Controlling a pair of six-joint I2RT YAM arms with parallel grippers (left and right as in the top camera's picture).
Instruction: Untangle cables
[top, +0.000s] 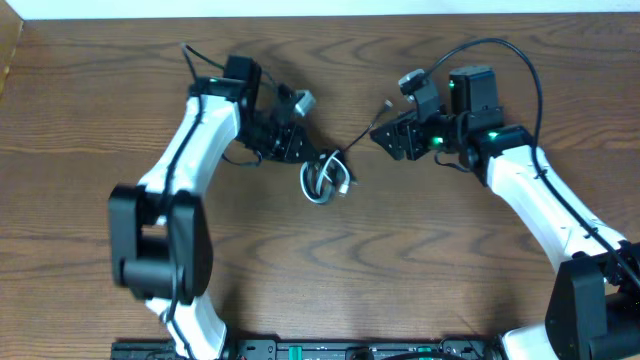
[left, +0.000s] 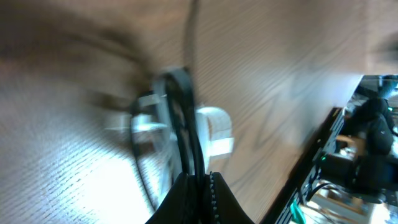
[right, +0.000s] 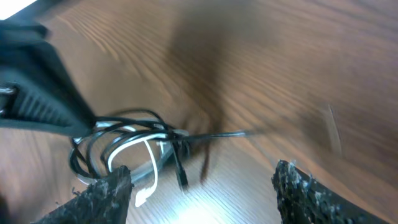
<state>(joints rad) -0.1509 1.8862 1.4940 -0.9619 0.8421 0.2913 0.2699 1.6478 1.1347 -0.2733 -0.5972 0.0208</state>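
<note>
The cables lie as a small coiled bundle (top: 324, 180) of black and white cord between the two arms. A black strand (top: 362, 132) runs from it up and right to a small plug end (top: 385, 106). A whitish wrist camera sits above the left gripper. My left gripper (top: 296, 148) is just left of the bundle. In the left wrist view it (left: 200, 179) is shut on black cable strands (left: 186, 118), with the white cable (left: 214, 127) blurred behind. My right gripper (top: 384, 137) is open. In its wrist view its fingers (right: 202, 180) spread wide near the bundle (right: 124, 143).
The wooden table (top: 450, 250) carries only the bundle and the arms. Thick black robot wires (top: 520, 60) loop over the right arm. A dark rail (top: 350, 350) runs along the table's front edge.
</note>
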